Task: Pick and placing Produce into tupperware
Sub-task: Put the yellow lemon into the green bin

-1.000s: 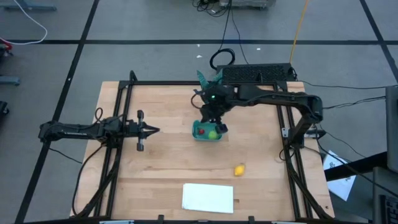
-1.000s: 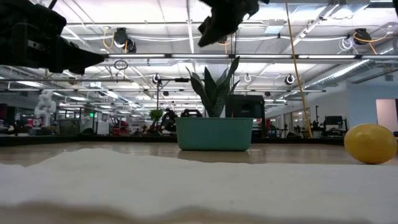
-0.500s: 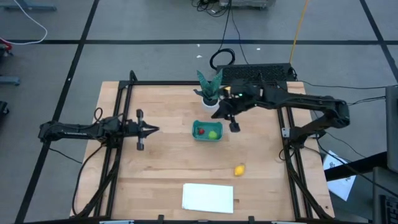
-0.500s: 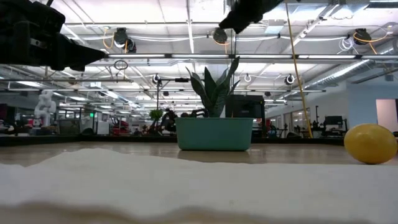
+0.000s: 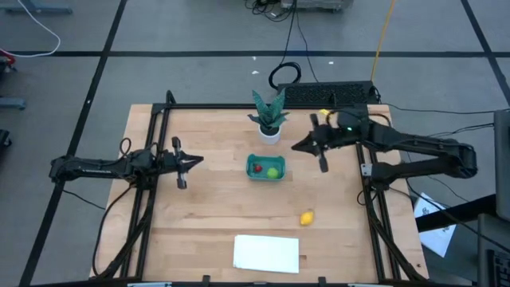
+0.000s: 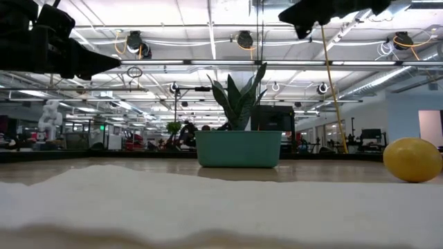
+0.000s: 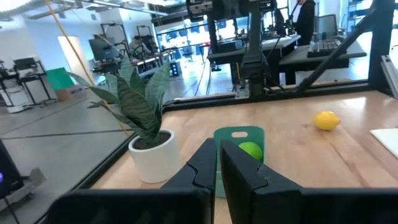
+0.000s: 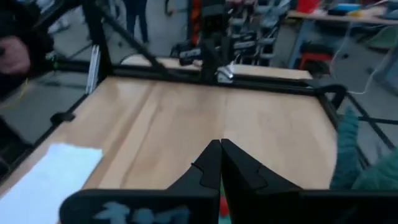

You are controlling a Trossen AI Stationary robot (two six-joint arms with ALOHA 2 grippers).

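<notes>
Right end effector point(image 5: 296, 147) clenched, empty, mid-right of frame beside the tupperware point(image 5: 265, 168), which holds lime point(image 5: 272, 171) and red fruit point(image 5: 256, 168). Lemon point(image 5: 306, 217) lies on desk below it, lower centre-right; right arm nearer. Left end effector point(image 5: 199, 162) clenched, idle at left.

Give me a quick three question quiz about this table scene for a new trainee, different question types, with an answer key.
1. True or false: the lemon lies inside the teal container.
2. Which fruits sit in the container? A) lime and red fruit B) lemon and lime C) none
3. Fill in: the potted plant stands between the container and the table's ____ edge.

Key:
1. False, it lies on the table.
2. A
3. Far
</notes>
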